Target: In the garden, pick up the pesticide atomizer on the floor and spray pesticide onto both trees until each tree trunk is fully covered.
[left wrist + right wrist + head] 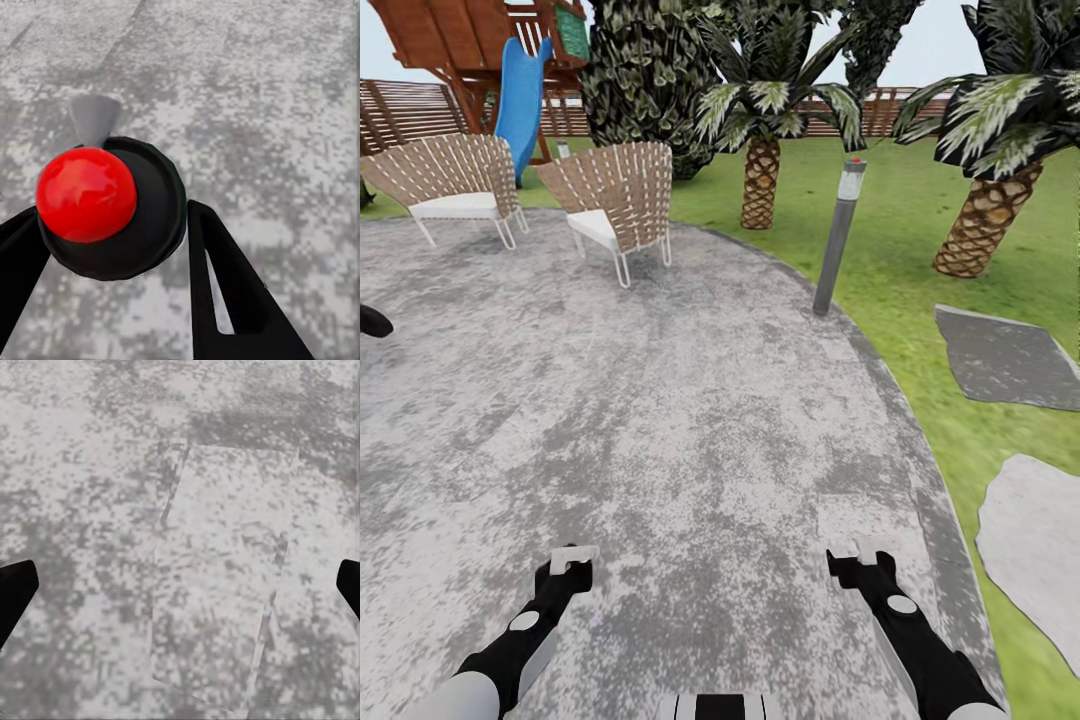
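A wheeled robot stands on a mottled grey paved patio, both dark arms reaching forward at the bottom of the head view. The left gripper sits at lower left of the frame, the right gripper at lower right. In the left wrist view, the pesticide atomizer, a black round body topped by a glossy red ball with a grey cone nozzle, sits between the left gripper's black fingers, which close against its sides. In the right wrist view, the right gripper's fingertips stand spread wide at the frame's edges, with bare paving between them. At upper left of the head view stand two woven chairs, a blue slide and a wooden fence; short palms rise from the lawn at upper centre and upper right, beside a grey bollard lamp and grey stepping stones at right.
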You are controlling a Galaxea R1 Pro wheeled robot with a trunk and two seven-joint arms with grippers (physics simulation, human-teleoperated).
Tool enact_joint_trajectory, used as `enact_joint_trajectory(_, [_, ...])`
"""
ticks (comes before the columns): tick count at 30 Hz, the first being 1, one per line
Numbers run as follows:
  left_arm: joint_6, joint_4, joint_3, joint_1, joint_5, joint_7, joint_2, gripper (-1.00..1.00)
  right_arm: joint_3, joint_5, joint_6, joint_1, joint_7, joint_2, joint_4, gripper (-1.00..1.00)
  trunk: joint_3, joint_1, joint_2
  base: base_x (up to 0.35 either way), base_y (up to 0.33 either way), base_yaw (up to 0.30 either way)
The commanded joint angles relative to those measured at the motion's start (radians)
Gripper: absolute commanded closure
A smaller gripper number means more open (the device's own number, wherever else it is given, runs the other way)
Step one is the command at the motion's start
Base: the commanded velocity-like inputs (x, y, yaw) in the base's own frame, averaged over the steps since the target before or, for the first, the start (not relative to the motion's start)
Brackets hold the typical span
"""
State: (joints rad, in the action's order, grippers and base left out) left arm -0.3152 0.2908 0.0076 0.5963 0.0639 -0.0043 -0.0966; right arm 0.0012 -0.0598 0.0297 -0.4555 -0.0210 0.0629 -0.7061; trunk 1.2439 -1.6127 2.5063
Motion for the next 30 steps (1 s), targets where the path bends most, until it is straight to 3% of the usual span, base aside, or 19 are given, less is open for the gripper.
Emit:
enact_joint_trajectory(1, [-0.003,-0.001,-0.001,0.000,0.007,0.000,0.000,1.00,0.000,-0.007,0.003,0.000,-0.002,0.000,0.000,-1.00,-0.003,0.001,0.000,0.000,0.000,0.000])
enact_joint_trajectory(11, [-0.002,-0.004,-0.003,-0.001,0.006,-0.004,0.000,1.00,-0.001,-0.006,-0.051,0.000,-0.006,0.003,0.041,-1.00,-0.050,0.005,-0.002,0.000,0.000,-0.153])
enact_joint_trajectory(14, [-0.003,0.003,-0.002,-0.054,0.001,-0.004,-0.005,1.00,0.002,-0.009,-0.216,0.000,-0.004,0.000,0.197,-1.00,-0.065,0.006,-0.003,0.000,0.000,-0.223])
enact_joint_trajectory(18, [-0.004,0.008,-0.002,-0.108,0.006,-0.004,-0.025,1.00,0.001,-0.009,-0.332,0.000,-0.003,0.006,0.307,-1.00,-0.085,0.008,-0.004,0.000,0.000,-0.225])
enact_joint_trajectory(21, [-0.004,0.009,0.000,-0.140,0.007,-0.005,-0.035,1.00,0.001,-0.007,-0.432,0.000,-0.004,0.030,0.416,-1.00,-0.100,0.010,-0.005,0.000,0.000,-0.225])
enact_joint_trajectory(22, [-0.004,0.005,0.000,-0.149,0.007,-0.005,-0.038,1.00,0.000,-0.007,-0.510,0.001,-0.003,0.041,0.493,-1.00,-0.105,0.010,-0.005,0.000,0.000,-0.225])
enact_joint_trajectory(25, [-0.004,0.000,0.000,-0.168,0.007,0.000,-0.041,1.00,0.001,-0.008,-0.577,0.002,-0.003,0.046,0.588,-1.00,-0.120,0.011,-0.006,0.000,0.000,-0.225])
enact_joint_trajectory(30, [-0.009,-0.002,0.001,-0.193,0.022,0.006,-0.041,1.00,0.003,-0.010,-0.591,0.004,0.002,0.039,0.627,-1.00,-0.144,0.020,-0.020,0.000,0.000,-0.225])
